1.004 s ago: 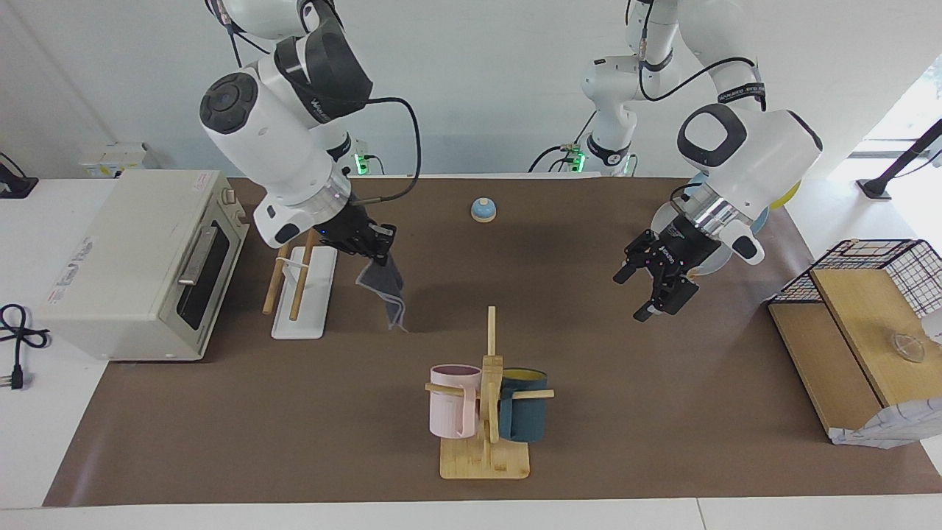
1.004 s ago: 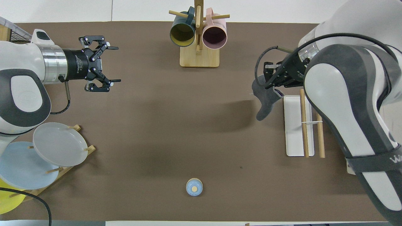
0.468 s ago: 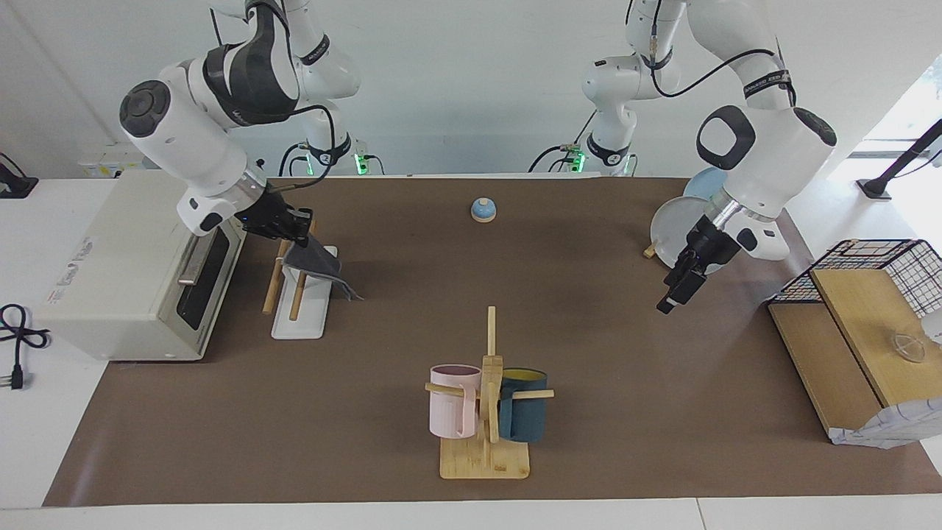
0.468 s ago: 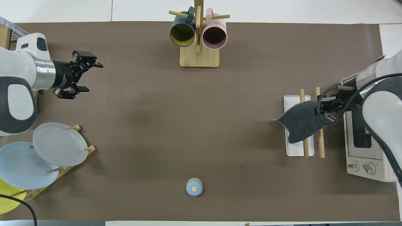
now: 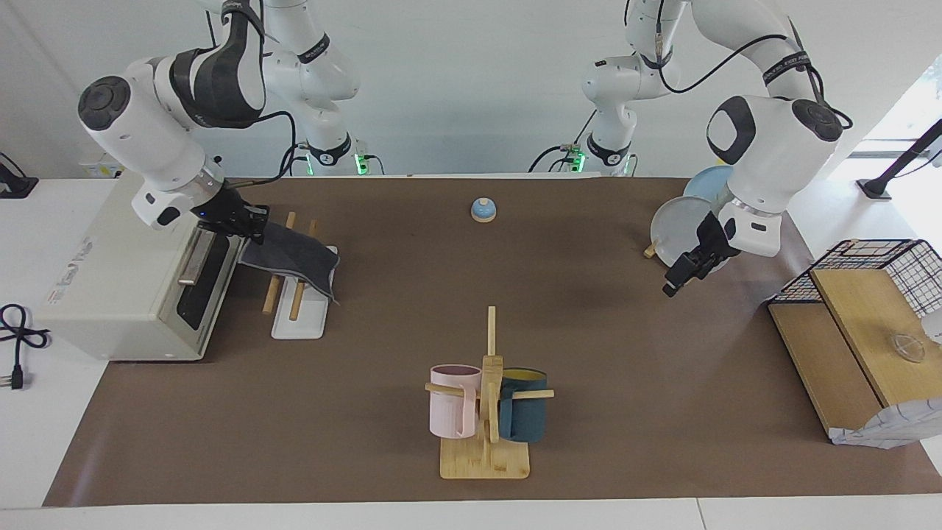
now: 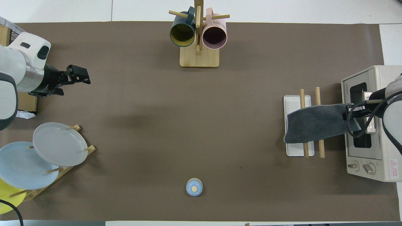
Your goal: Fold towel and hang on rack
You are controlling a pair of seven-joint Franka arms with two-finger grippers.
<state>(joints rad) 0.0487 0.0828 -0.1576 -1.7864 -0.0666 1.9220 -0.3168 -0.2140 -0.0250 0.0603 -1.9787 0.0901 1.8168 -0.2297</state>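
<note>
The towel (image 5: 291,254), dark grey face up, lies draped across both wooden rods of the rack (image 5: 300,320), its long axis crosswise to the rods, running from the rack's white base toward the toaster oven (image 5: 132,265). The right gripper (image 5: 246,221), fingers clamped on the towel's oven-side end, hangs between rack and oven door. The rods run near-to-far from the robots. The left gripper (image 5: 681,272) moves over the mat near the plate stand (image 6: 59,171), its fingers spread apart and holding nothing.
</note>
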